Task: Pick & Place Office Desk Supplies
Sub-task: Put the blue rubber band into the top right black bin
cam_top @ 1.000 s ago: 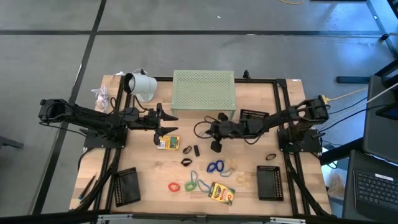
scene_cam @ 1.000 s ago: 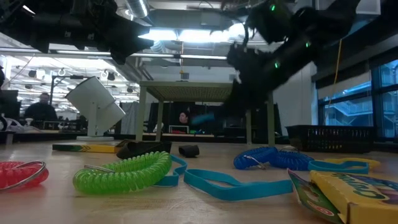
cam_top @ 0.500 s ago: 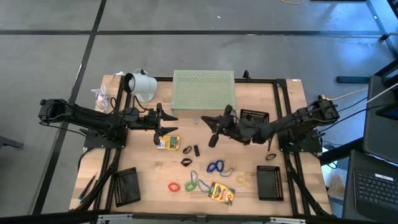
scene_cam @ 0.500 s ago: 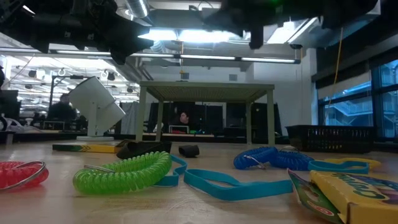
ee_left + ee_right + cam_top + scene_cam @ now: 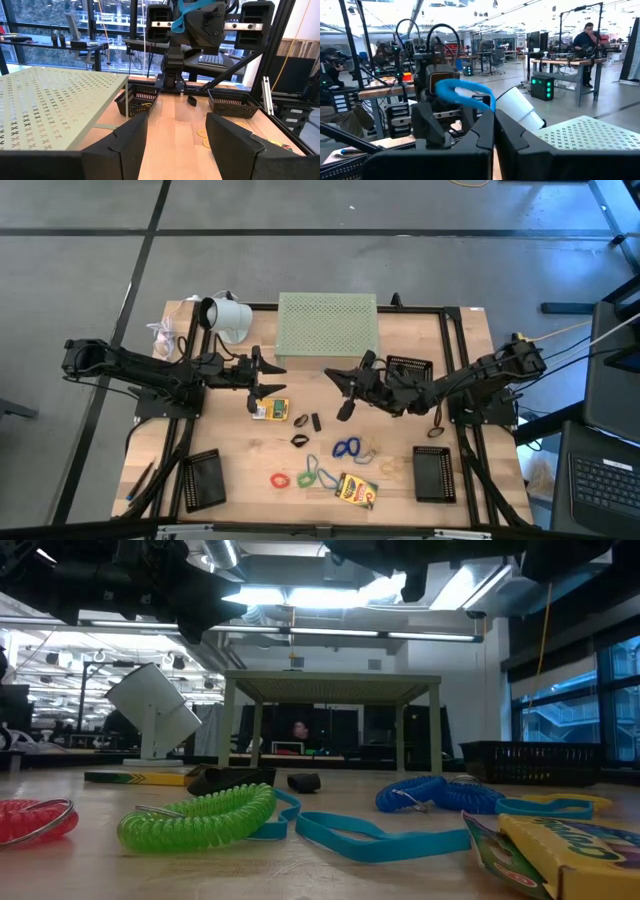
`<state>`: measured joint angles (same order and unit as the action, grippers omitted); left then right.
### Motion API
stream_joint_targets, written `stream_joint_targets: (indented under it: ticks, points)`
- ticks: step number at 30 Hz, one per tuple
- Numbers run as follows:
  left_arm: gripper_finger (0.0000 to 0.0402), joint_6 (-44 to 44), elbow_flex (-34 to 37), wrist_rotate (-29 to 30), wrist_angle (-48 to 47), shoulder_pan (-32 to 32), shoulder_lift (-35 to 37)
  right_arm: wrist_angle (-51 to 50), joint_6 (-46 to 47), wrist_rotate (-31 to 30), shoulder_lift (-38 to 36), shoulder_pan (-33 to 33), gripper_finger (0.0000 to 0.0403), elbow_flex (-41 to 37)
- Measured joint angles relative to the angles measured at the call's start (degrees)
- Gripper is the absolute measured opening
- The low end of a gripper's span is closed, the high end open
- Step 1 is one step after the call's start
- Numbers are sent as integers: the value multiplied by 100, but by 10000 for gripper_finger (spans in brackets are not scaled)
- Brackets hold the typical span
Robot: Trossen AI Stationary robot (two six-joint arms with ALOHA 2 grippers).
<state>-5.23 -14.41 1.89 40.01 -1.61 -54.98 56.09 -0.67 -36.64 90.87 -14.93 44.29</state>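
One pale green perforated stand (image 5: 328,323) sits at the table's (image 5: 230,455) far edge, one white lamp (image 5: 226,318) is toward the far left corner, and three black mesh trays are in view, one at each near corner and one just right of the stand. Two crayon boxes lie apart, one (image 5: 270,409) left of centre under the left gripper (image 5: 262,378), whose fingers stand wide with nothing between them, the other (image 5: 355,490) at the near edge among the coiled loops. The right gripper (image 5: 493,137) hangs above mid-table, pinched shut on a blue loop (image 5: 462,93).
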Motion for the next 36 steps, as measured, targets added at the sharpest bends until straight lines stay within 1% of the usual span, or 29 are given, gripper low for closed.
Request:
stream_joint_targets:
  ticks: [5,7,10,13,16,19,22,25,27,30,33,36]
  points:
    - [198,-4,0,0,0,0,0,-469,277,-95,-2,-55,4,3]
    - [198,-5,0,0,0,-2,2,-899,513,-152,-2,-91,4,4]
    - [198,-89,0,0,-2,-2,2,-1746,1105,-147,-29,-137,4,4]
    - [198,-151,0,0,-4,-2,0,-2981,1943,-142,-252,-147,4,4]
    - [198,-153,0,0,-10,-1,0,-4539,3036,-48,-767,-141,4,4]
    - [198,-153,0,0,-19,0,1,-5996,3976,338,-1447,-141,4,7]
    - [198,-153,0,0,-31,0,0,-7155,4713,819,-2062,-141,4,7]
    - [198,-151,0,0,-36,0,0,-8097,5169,863,-2487,-141,4,7]
    - [198,-153,0,1,-37,-2,0,-8720,5523,733,-2670,-105,4,7]
    - [198,-153,0,2,-37,-2,0,-9741,6127,776,-2808,20,4,7]
    - [198,-153,0,2,-37,0,0,-10722,6817,799,-2806,168,4,7]
    - [198,-153,0,2,-37,-1,0,-11341,7325,772,-2737,320,4,7]
